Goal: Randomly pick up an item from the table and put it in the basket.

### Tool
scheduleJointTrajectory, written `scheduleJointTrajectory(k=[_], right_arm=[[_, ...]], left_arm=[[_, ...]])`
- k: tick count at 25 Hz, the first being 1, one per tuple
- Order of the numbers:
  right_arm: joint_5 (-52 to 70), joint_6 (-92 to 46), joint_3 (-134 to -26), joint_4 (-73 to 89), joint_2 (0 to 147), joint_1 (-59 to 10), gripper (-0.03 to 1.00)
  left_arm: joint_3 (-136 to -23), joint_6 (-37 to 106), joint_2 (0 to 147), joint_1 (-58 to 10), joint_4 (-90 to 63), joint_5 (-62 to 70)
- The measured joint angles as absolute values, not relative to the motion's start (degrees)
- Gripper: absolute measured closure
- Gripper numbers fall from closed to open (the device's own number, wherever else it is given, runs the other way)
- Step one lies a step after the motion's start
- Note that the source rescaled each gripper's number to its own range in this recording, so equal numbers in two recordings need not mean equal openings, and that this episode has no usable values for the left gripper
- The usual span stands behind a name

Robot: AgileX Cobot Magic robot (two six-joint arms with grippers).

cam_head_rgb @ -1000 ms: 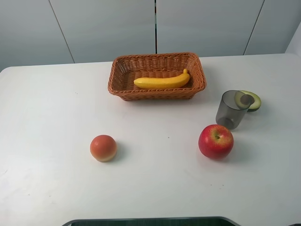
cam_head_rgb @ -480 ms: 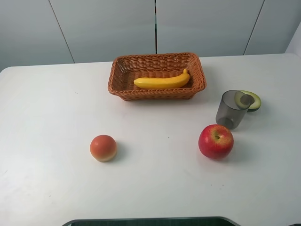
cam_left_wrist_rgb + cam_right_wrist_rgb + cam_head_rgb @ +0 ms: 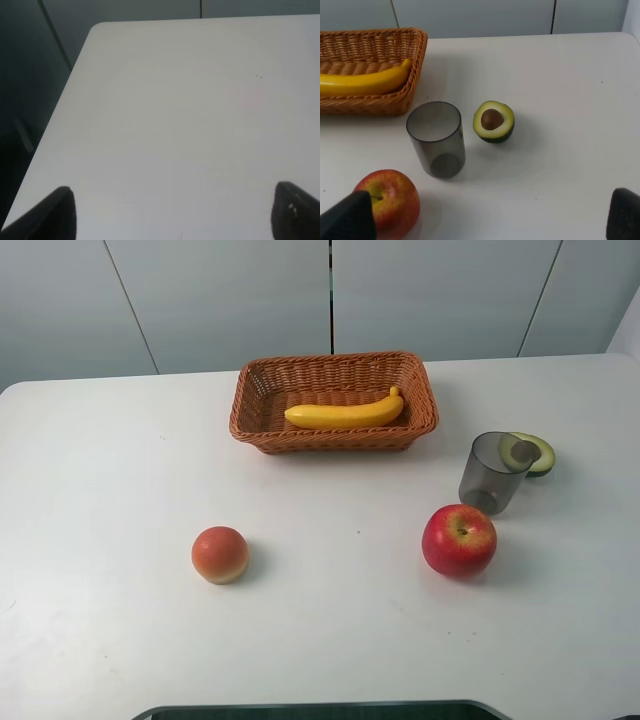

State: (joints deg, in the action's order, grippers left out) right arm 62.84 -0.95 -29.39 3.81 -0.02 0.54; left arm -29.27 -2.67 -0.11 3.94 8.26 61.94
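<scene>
The yellow banana lies inside the orange-brown wicker basket at the back middle of the white table. It also shows in the right wrist view, in the basket. Neither arm shows in the exterior high view. My left gripper is open and empty over bare table near a rounded corner; only its dark fingertips show. My right gripper is open and empty, its fingertips wide apart, back from the fruit.
A red apple sits at front right, a grey translucent cup behind it, a halved avocado beside the cup. A round orange-pink fruit sits at front left. The same apple, cup and avocado show in the right wrist view.
</scene>
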Motion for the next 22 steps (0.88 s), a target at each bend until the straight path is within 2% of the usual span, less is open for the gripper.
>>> scheduleJointTrajectory(k=[22], right_arm=[[62.8, -0.9, -29.4, 3.8, 0.0, 0.5, -0.03]], left_arm=[[-29.3, -2.5, -0.1, 3.9, 8.3, 61.9]])
